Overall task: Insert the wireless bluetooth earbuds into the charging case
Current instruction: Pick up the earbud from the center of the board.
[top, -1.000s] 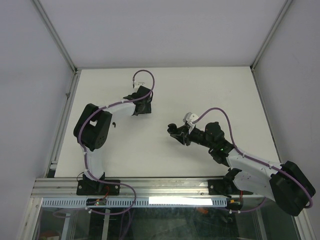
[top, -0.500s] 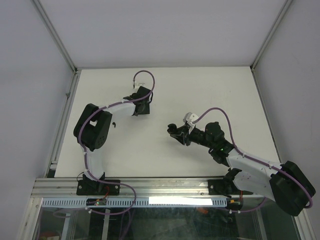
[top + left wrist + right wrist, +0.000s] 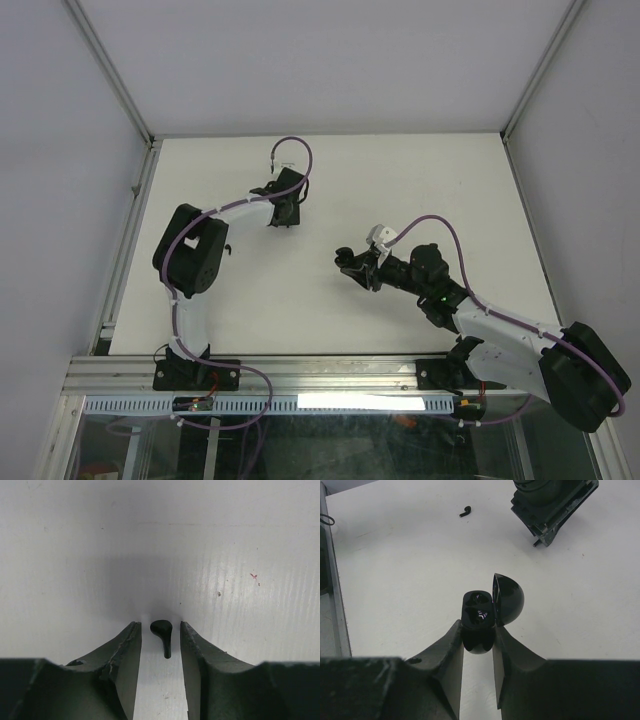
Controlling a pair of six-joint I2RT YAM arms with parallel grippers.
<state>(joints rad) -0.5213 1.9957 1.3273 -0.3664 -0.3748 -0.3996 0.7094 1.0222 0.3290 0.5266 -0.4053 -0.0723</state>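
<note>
In the left wrist view a black comma-shaped earbud [image 3: 162,629] lies on the white table, stem toward the camera. My left gripper [image 3: 160,625] straddles it, open, with a narrow gap on each side. From above, that gripper [image 3: 283,216] points down at the table's back middle. My right gripper [image 3: 477,625] is shut on the black charging case [image 3: 479,611], whose lid [image 3: 510,600] is swung open to the right and whose glossy sockets face up. From above, the right gripper [image 3: 349,262] is mid-table. Another black earbud [image 3: 465,511] lies loose on the table beyond the case.
The left arm's gripper body [image 3: 552,505] shows at the top right of the right wrist view. A metal rail [image 3: 128,245] runs along the table's left edge. Grey walls close in the back and both sides. Purple cables loop over both arms.
The left jaws have narrowed around the black earbud. The left arm's elbow has shifted slightly. The right arm and the case have not moved.
</note>
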